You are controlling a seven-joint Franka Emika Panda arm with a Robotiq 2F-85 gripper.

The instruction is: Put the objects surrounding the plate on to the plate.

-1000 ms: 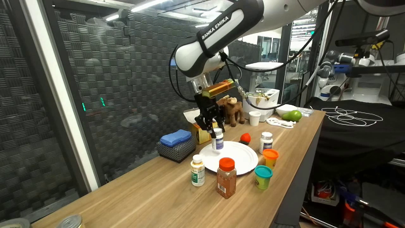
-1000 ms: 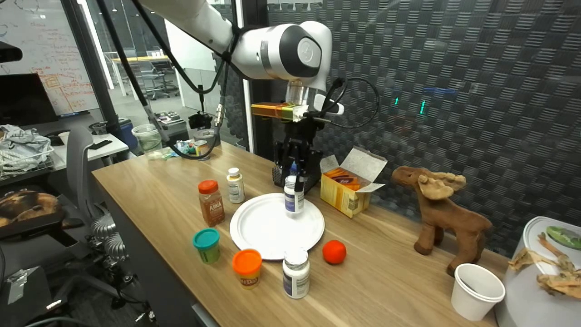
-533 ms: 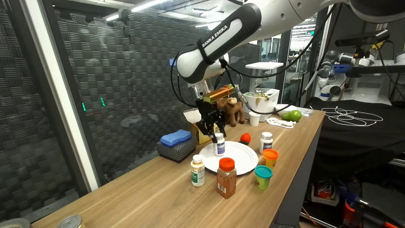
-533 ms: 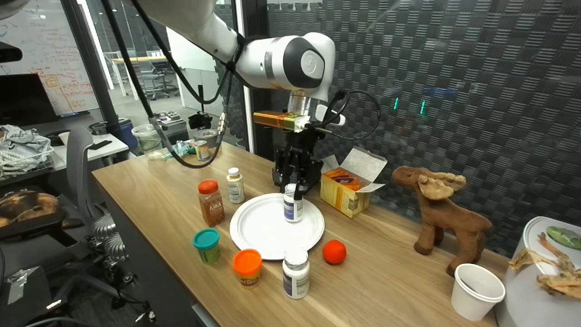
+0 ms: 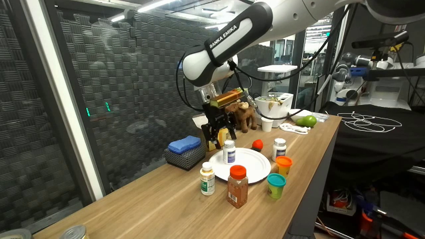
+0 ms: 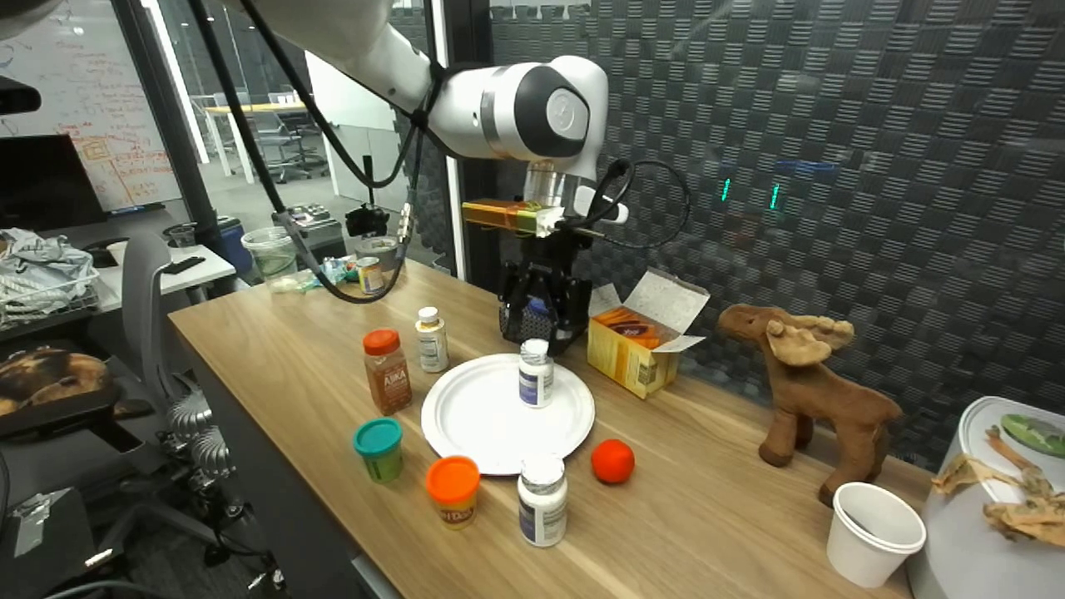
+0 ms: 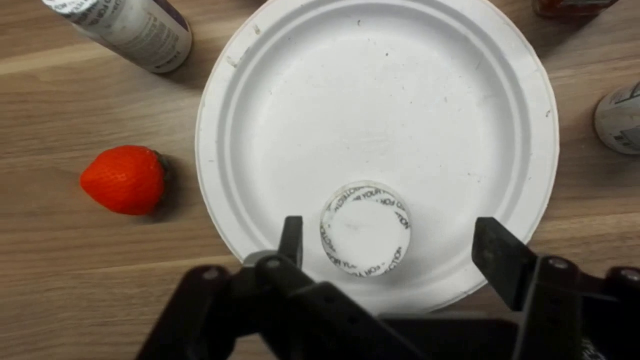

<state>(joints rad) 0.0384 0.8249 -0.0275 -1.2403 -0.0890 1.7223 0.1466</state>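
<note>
Gripper (image 7: 387, 242), black and 2-fingered, holds nothing, its jaws spread near the upright purple-labelled white plastic bottle (image 5: 229, 156) on the round white plate (image 6: 474, 424). So 1 object looks done; 6 seem left on the wooden table (image 5: 159, 205) around the plate: matching white bottle (image 6: 543, 506), red strawberry (image 7: 122, 180), orange-lidded tub (image 6: 454, 492), teal-lidded green tub (image 6: 380, 453), red-capped brown bottle (image 5: 237, 190), green-labelled white bottle (image 5: 207, 181).

In my wrist view I'm seeing a bottle (image 7: 365, 230) standing on the plate (image 7: 370, 105), a strawberry (image 7: 125, 181) left of it, another bottle (image 7: 622, 122) right.
</note>
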